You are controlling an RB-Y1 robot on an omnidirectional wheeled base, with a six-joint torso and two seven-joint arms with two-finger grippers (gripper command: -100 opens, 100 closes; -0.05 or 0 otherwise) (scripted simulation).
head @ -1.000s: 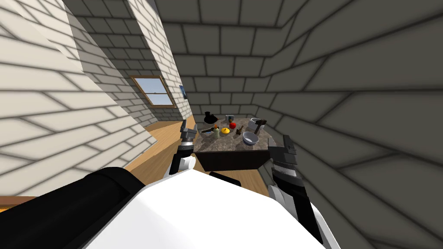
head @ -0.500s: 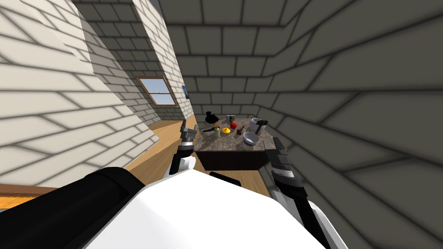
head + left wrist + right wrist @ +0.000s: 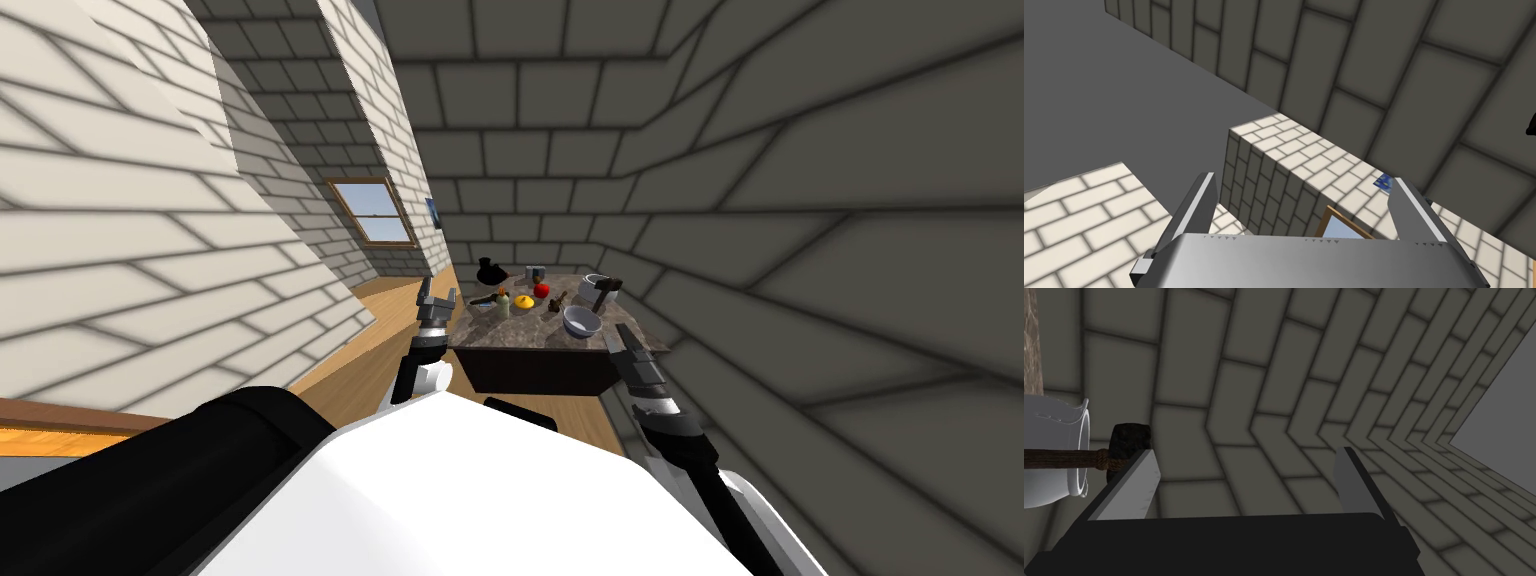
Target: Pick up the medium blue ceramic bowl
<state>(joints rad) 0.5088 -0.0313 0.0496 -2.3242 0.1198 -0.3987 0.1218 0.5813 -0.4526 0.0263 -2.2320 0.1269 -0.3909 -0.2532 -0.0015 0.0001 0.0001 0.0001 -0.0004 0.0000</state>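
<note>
A pale, bluish-white bowl (image 3: 581,320) stands near the front right of a stone-topped table (image 3: 520,337) in the head view. My right gripper (image 3: 620,336) hovers at the table's front right corner, just right of the bowl, and is open with nothing between its fingers. The right wrist view has the open right gripper (image 3: 1246,452) beside a white pot (image 3: 1054,453) and a dark-headed mallet (image 3: 1129,443). My left gripper (image 3: 438,292) is raised at the table's left edge; the left wrist view shows the left gripper (image 3: 1302,178) open and empty.
The table also carries a black jug (image 3: 490,272), a red apple (image 3: 541,290), a yellow item (image 3: 523,301), a small bottle (image 3: 502,303), a white pot (image 3: 592,285) and a mallet (image 3: 603,292). Brick walls stand close behind and to the right. Wooden floor (image 3: 370,350) lies left.
My right arm has swung in leftward, bringing its gripper from right of the table to the front right corner near the bowl. The head view shifted slightly. The left arm stayed put.
</note>
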